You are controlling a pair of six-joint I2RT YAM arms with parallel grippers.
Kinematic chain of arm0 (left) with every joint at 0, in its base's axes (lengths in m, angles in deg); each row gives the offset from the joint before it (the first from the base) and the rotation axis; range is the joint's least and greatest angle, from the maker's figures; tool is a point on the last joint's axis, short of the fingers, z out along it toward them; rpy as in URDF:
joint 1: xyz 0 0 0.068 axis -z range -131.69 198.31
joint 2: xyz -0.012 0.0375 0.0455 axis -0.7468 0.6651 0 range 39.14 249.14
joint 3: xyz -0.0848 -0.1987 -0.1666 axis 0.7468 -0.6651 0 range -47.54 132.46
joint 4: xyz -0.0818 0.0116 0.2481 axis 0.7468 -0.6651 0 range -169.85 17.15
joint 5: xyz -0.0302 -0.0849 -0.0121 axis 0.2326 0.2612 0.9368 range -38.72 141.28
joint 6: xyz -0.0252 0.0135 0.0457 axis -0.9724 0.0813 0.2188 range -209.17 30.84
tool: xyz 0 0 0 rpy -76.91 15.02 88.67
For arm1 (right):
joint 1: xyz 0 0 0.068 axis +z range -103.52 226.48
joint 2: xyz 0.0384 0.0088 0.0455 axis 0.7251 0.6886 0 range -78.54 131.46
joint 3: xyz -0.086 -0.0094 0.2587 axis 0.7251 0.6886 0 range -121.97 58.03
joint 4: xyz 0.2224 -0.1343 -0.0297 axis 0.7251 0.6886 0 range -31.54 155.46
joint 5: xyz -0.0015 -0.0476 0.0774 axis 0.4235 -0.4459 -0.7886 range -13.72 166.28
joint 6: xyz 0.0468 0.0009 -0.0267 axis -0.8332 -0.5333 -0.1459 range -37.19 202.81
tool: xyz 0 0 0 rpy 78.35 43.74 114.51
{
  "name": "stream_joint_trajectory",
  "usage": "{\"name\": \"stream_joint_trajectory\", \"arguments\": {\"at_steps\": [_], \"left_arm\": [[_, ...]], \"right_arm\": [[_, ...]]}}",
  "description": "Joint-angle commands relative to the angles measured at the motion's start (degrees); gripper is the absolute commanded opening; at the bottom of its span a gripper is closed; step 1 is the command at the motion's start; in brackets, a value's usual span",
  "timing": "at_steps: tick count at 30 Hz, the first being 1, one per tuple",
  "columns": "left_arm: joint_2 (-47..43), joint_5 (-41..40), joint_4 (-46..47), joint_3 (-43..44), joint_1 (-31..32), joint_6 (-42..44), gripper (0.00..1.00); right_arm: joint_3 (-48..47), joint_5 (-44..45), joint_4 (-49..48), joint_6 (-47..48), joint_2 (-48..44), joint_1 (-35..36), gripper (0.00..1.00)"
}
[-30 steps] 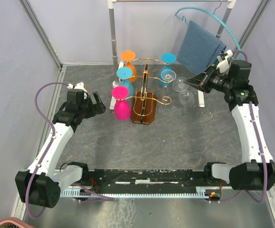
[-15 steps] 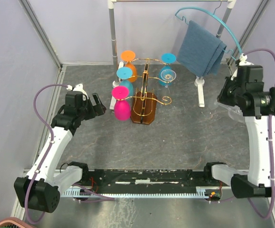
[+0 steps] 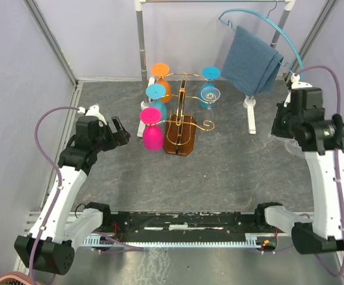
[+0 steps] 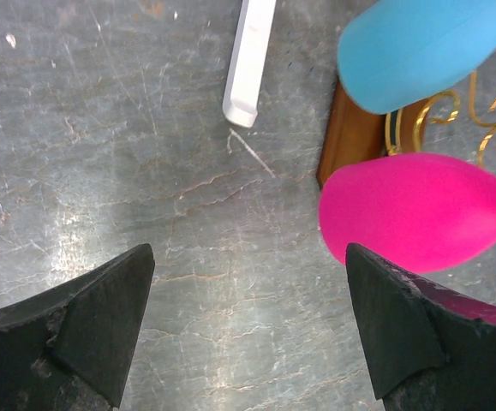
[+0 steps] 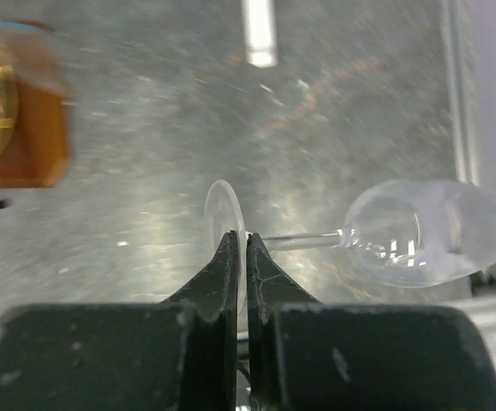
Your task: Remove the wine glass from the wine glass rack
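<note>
The wine glass rack (image 3: 183,100) is a gold wire stand on a brown oval base (image 3: 179,138) at the table's back centre. It holds orange, blue and pink (image 3: 152,135) upside-down glasses. My right gripper (image 5: 246,244) is shut on the foot of a clear wine glass (image 5: 427,231). The glass lies sideways with its bowl to the right, over the table near the right edge and well away from the rack. In the top view the right gripper (image 3: 280,132) is by the right wall. My left gripper (image 4: 248,253) is open and empty, just left of the pink glass (image 4: 410,210).
A white pole stand (image 3: 141,53) with white feet (image 3: 251,119) rises behind the rack. A blue towel (image 3: 252,59) hangs on a teal hanger at the back right. The left wrist view shows a blue glass (image 4: 419,43) and the rack's base (image 4: 350,128).
My right gripper has carried the clear glass from the rack's right side to the table's right edge and turned downward. My left arm has shifted slightly left.
</note>
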Motion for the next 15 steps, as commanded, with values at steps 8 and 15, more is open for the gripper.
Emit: {"name": "stream_joint_trajectory", "arguments": {"at_steps": [8,15], "left_arm": [[-11.06,0.41,0.97,14.52,0.08,-8.93,0.92],[-0.31,23.65,7.27,24.54,0.03,-24.33,0.88]], "right_arm": [[-21.61,-33.91,-11.95,10.32,-1.43,9.12,0.01],[-15.73,-52.54,-31.75,19.07,-3.24,14.22,0.01]]}}
